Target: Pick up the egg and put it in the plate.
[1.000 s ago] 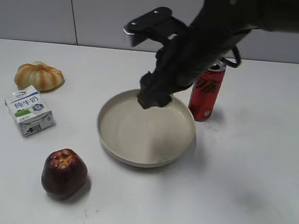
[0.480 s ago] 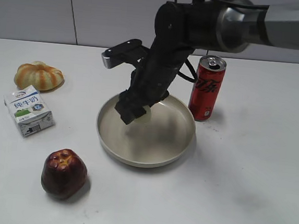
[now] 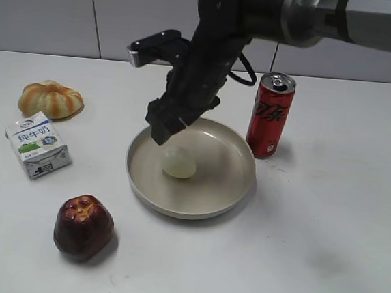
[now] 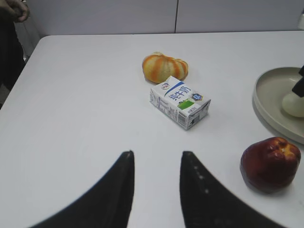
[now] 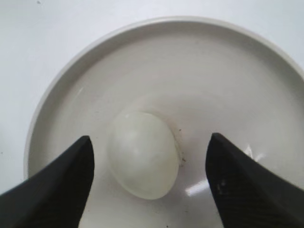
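The pale cream egg [image 3: 179, 163] lies in the beige plate [image 3: 233, 185], left of its middle. It also shows in the right wrist view [image 5: 144, 154] and at the right edge of the left wrist view [image 4: 294, 104]. My right gripper [image 3: 165, 129] hangs just above the egg, open and empty, its fingers [image 5: 64, 183] wide apart on either side of the egg and clear of it. The plate's floor fills most of the right wrist view. My left gripper [image 4: 156, 157] is open and empty over bare table, far left of the plate [image 4: 268, 102].
A red soda can [image 3: 270, 115] stands just right of the plate. A dark red apple [image 3: 84, 226] lies front left, a milk carton [image 3: 38, 145] left, and an orange pumpkin-shaped bun [image 3: 52, 99] behind it. The right arm reaches across the plate's back.
My right gripper came down over the plate's left part, opened and rose a little. The egg, hidden in it before, now lies free in the plate.
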